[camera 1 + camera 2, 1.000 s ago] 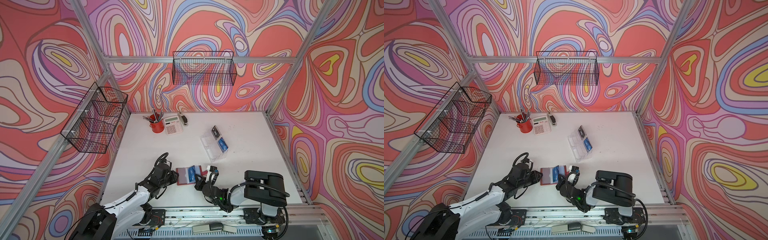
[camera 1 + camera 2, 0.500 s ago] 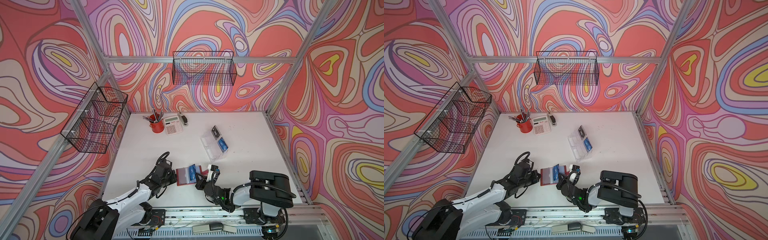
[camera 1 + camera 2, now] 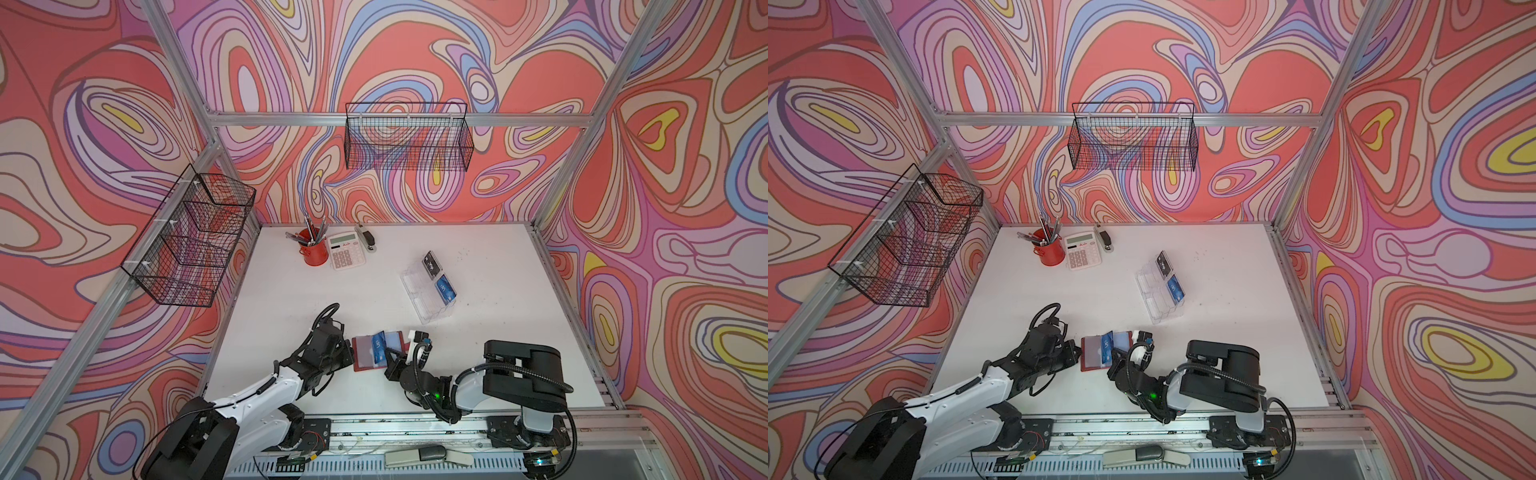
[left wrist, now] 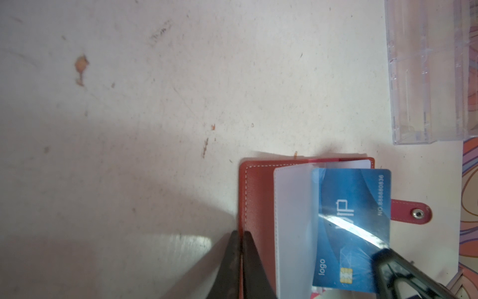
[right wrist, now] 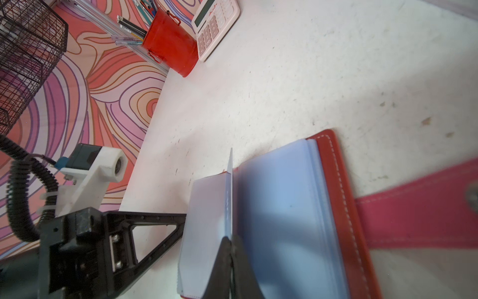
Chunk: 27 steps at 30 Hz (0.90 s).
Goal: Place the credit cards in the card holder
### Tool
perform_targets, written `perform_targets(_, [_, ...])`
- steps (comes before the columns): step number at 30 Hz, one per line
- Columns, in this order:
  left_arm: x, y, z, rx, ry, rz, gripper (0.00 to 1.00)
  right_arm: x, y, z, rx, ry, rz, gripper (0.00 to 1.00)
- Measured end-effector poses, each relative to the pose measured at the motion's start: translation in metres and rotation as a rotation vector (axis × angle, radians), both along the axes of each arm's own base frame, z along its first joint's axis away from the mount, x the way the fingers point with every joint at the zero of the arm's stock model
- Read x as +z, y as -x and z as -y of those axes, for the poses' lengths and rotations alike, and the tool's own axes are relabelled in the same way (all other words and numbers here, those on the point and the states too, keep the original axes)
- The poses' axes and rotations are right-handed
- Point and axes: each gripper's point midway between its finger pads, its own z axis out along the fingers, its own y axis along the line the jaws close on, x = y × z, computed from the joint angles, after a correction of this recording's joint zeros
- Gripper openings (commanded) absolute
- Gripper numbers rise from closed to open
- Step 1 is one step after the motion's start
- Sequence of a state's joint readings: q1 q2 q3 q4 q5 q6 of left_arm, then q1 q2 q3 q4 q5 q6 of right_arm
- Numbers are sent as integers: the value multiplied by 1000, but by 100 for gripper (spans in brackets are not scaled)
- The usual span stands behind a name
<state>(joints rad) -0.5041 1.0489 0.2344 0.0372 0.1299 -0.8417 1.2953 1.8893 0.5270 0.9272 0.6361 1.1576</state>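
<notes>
- Open card holder flat at the front edge of the worktop, about midway along it, between the two arms; snap strap lying out to the side.
- Pinned by left gripper: fingers together, apparently nipping the outer edge of the red cover.
- Clamped in right gripper: blue VIP card, taken at the corner by the chip, fingers tight on it.
- Card standing on edge among the clear sleeves, tilted near the spine in a top view; cannot tell whether inside a pocket or just between two leaves.
- Not yet done: black card and second blue card, both in the acrylic stand, further back toward the right edge.
- Risk: pushing down between leaves instead of into a pocket mouth; would slide out on release or buckle a sleeve.
- Risk: corner grip only; could pivot in the fingers if caught on a seam.
- Risk: thin hold on the cover edge; could slip and let the holder skid or flop shut under the push.
- Risk: right fingers close to the sleeves; could snag a leaf on pulling away and drag the card out.
</notes>
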Motion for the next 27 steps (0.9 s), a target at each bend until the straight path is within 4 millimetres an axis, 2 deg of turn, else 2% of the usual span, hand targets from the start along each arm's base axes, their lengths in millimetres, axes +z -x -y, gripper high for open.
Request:
perform_targets(11, [0,0,-1,2,-5,-2,9,-18,0,0,-19,-31,-63,0])
perform_targets(16, [0,-1,0,0,-10,-8,9,-18,1,-11,-9,-70,-93,0])
perform_targets(24, [0,-1,0,0,-12,-9,9,-19,2,-16,1,-81,-116,0])
perform_targets(27, [0,-1,0,1,-12,-10,9,-21,2,-17,5,-44,-120,23])
